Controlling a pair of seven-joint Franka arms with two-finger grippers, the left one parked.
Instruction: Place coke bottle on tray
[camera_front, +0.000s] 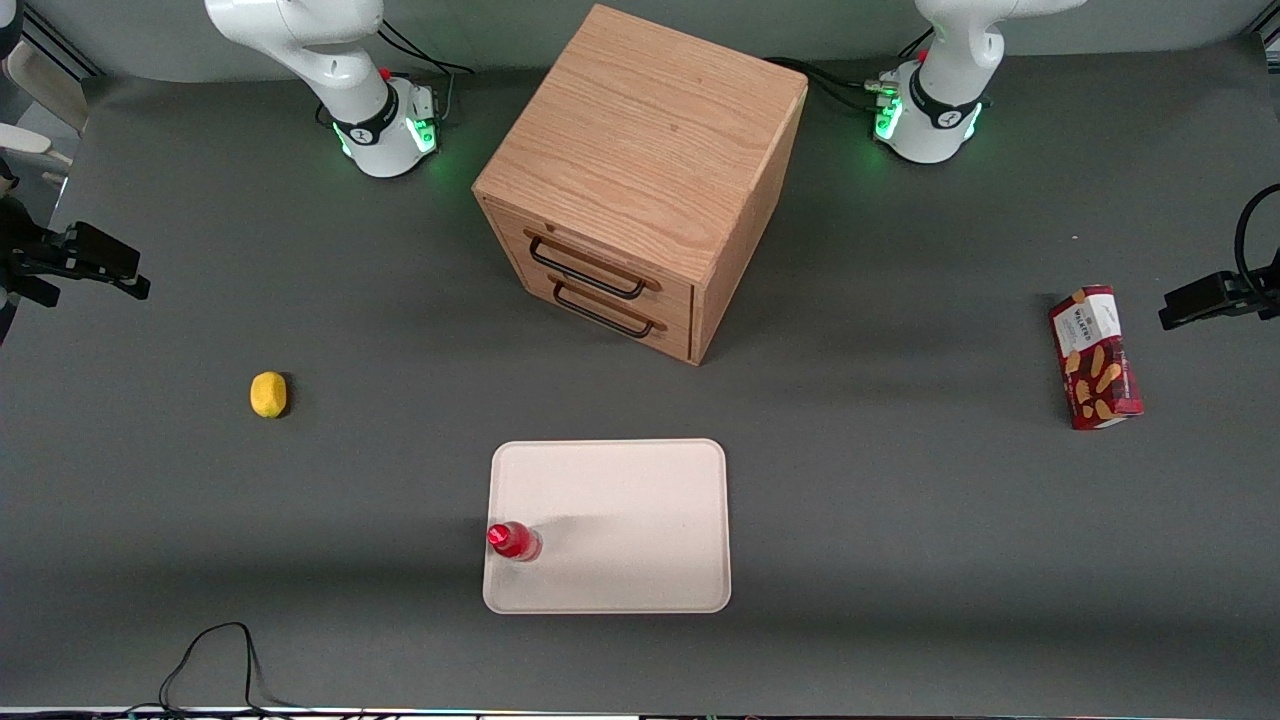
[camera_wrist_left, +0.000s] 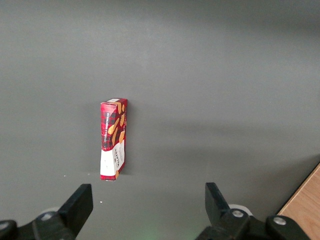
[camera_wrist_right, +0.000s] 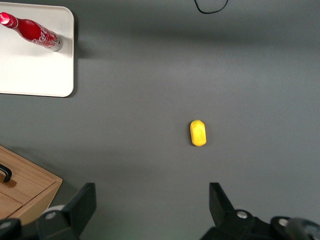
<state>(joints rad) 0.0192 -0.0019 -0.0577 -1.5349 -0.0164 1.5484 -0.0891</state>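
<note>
**Coke bottle stood on the tray while the right gripper hung apart, fingers spread**

The coke bottle stood upright on the cream-white tray, close to the tray's edge toward the working arm's end of the table and nearer the front camera than the tray's middle. In the right wrist view the bottle showed its red cap, white lettering and silvery base, resting inside the tray's low rim near a rounded corner.

The right gripper hung above the bare grey table, well apart from the tray and the bottle. Its two black fingers were spread wide, with nothing between them. A lemon lay on the table below it, untouched; in the front view the lemon sat toward the working arm's end, farther from the camera than the tray.

A wooden drawer cabinet with two black handles stood farther from the front camera than the tray, its drawers closed. A dark red biscuit box lay flat toward the parked arm's end of the table.
</note>
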